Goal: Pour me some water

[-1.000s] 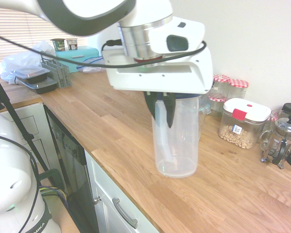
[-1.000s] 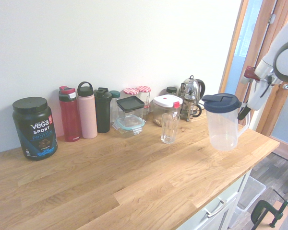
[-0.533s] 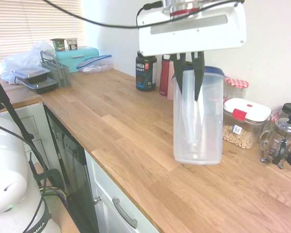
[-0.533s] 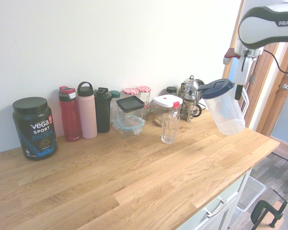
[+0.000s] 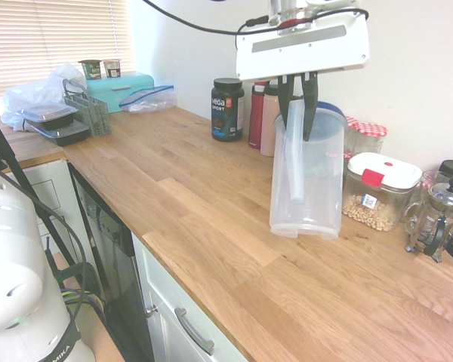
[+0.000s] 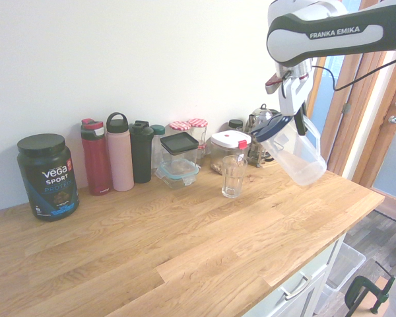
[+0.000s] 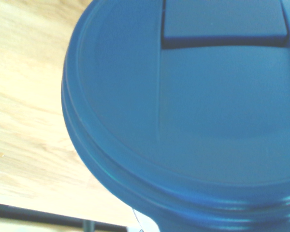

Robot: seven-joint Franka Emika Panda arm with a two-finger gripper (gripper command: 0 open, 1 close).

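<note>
Right, I've got the wooden counter [image 6: 185, 257] below and the clear pitcher [image 6: 297, 153] off it, tilted with its blue lid [image 6: 270, 127] toward the glass [image 6: 233, 176]. My gripper [image 5: 297, 113] is clamped on its handle (lid fills most of the wrist view).

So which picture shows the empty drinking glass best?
The second exterior view. There the glass stands in the open on the wooden counter, with the tilted jug held up beside it. In the first exterior view the jug hides it. The wrist view shows mostly the jug's blue lid.
</note>
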